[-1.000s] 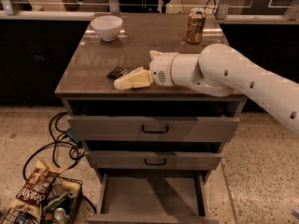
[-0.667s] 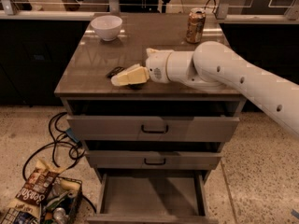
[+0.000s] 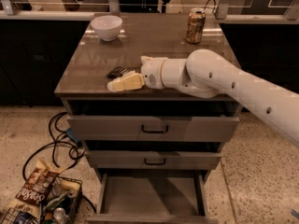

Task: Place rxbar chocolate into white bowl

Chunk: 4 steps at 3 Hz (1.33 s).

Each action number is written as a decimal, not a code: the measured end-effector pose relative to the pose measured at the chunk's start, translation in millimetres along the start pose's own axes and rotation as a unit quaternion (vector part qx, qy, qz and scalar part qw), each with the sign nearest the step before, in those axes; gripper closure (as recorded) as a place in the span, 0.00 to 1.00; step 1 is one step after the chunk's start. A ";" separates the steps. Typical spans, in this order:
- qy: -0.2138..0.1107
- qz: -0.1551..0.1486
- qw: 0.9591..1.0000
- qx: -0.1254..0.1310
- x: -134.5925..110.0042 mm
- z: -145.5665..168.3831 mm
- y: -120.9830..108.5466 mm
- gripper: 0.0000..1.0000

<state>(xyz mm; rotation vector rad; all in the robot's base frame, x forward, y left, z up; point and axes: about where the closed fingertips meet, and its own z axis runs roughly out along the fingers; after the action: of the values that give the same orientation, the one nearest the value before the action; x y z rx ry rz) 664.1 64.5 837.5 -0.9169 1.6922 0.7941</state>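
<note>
Surfaces: worktop point(image 3: 159, 43) glossy, reflective brown; white bowl point(image 3: 106, 27) smooth, glazed; rxbar chocolate point(image 3: 117, 71) wrapper dark, faint sheen. Matt cream plastic hand point(image 3: 113, 85) near the worktop's front edge.

Dim warm light, with glare on the countertop point(image 3: 154, 38) behind the tool point(image 3: 116, 84) at its front edge.

Smooth white arm point(image 3: 247, 92), thick and rounded, dotted with small dark recessed holes. Bulbous joint point(image 3: 205, 69), then a short white wrist point(image 3: 169, 73) ringed by a thin tan band. Pale cream gripper point(image 3: 122, 83) at its left end, mid-scene.
</note>
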 end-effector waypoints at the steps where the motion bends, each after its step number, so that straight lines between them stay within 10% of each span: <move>1: 0.004 0.011 1.000 0.013 14.0 -10.0 10.6 0.00; 4: 0.007 0.011 1.000 0.021 23.8 -14.2 21.7 0.64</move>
<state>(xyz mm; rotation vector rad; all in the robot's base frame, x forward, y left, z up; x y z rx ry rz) 634.1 58.5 820.3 -0.8778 1.7278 0.7667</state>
